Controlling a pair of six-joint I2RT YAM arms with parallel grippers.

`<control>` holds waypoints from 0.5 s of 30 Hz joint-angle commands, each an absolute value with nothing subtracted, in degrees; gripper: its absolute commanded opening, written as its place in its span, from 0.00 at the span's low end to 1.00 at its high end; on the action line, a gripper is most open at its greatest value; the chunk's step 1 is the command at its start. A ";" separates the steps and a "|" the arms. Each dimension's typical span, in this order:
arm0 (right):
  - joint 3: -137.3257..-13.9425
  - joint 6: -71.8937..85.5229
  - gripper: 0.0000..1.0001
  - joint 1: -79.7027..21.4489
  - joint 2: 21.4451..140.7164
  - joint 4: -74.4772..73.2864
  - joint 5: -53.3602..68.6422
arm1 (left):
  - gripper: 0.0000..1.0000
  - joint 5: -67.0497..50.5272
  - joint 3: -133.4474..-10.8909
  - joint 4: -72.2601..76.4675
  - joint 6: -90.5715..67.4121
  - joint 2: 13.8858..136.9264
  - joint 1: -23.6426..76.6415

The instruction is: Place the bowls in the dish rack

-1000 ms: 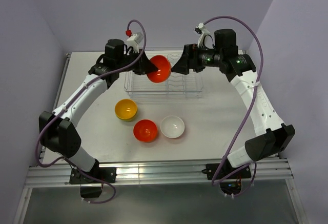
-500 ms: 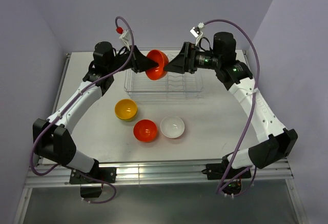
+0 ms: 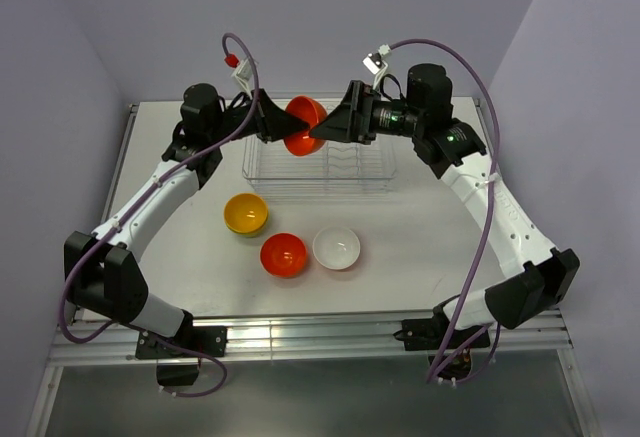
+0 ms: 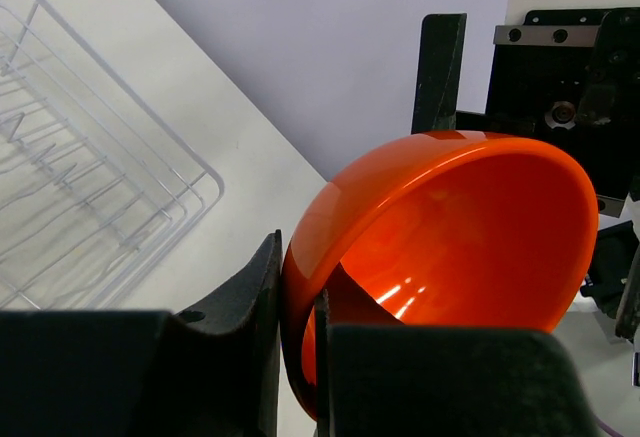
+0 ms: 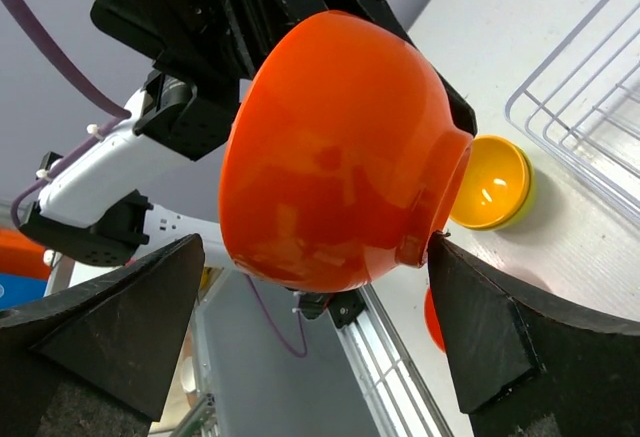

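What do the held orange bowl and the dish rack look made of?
The orange bowl looks like glossy plastic: bright highlights, thin even wall. The dish rack has thin pale see-through ribs, clear plastic or coated wire; unclear which.

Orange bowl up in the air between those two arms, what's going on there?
The left gripper pinches the glossy red-orange plastic bowl by its rim, over the clear ribbed dish rack. The right gripper, wide open, flanks it without gripping. A yellow bowl, a red-orange bowl and a white bowl wait on the table.
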State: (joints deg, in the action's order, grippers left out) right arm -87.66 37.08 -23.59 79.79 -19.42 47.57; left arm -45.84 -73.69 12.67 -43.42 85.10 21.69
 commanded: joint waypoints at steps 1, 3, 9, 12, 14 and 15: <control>-88.42 37.09 0.99 -24.17 80.16 -17.66 45.97 | 0.01 -47.11 -73.74 16.88 -44.74 82.18 21.80; -88.42 36.48 0.96 -24.17 80.07 -17.93 45.09 | 0.00 -47.20 -73.74 16.18 -44.30 82.09 21.80; -87.81 34.28 0.86 -24.17 79.72 -18.64 42.36 | 0.00 -47.02 -73.30 15.64 -44.03 81.91 21.80; -87.63 34.63 0.85 -24.26 79.63 -17.58 44.38 | 0.00 -47.55 -73.13 16.08 -44.73 82.09 21.80; -87.63 34.72 0.89 -24.43 79.80 -17.75 44.74 | 0.00 -47.72 -73.13 16.35 -45.26 82.18 21.80; -87.63 34.72 0.89 -24.43 79.72 -17.67 44.74 | 0.00 -47.72 -72.95 16.52 -45.52 82.18 21.80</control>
